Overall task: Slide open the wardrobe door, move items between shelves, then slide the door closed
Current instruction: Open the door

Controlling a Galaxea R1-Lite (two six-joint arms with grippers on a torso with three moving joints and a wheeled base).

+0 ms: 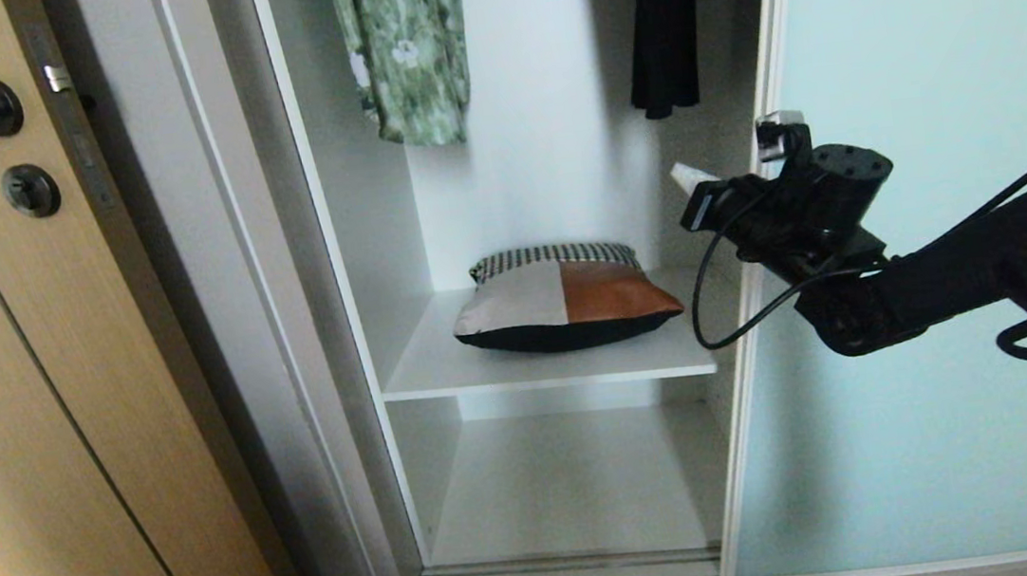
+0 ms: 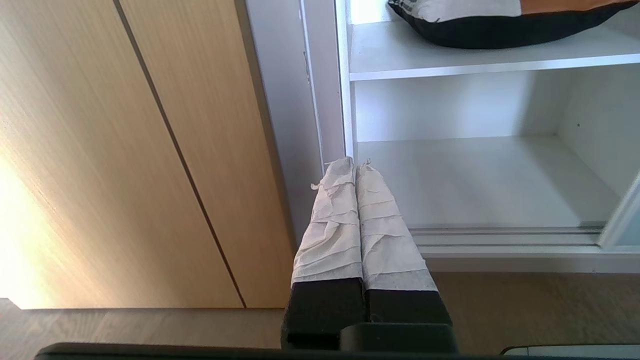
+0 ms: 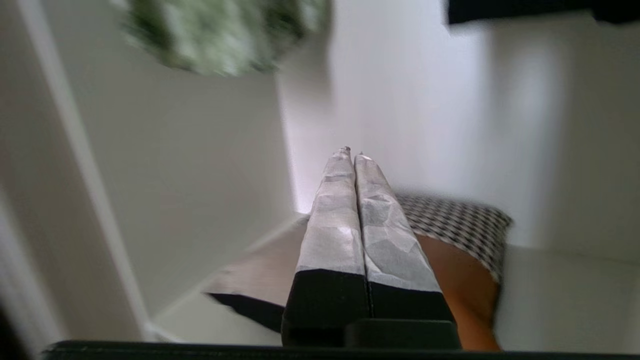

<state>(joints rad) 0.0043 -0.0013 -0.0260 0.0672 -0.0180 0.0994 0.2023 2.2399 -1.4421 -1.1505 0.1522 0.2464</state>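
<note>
With the sliding wardrobe door (image 1: pixel 928 235) open, the right gripper (image 1: pixel 688 182), fingers together and empty, nears the patchwork cushion (image 1: pixel 565 306) to move it.

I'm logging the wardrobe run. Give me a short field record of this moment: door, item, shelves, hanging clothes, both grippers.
door: sliding wardrobe door slid to the right, compartment open
item: bundle, black, rust-orange and white with a checked strip, lying on the upper shelf
lower shelf: nothing on it
hanging clothes: green floral garment and black garment above the bundle
right gripper: shut, holding nothing, raised at the door's edge, pointing into the compartment, apart from the bundle
left gripper: shut, holding nothing, low near the wardrobe's left frame
</note>
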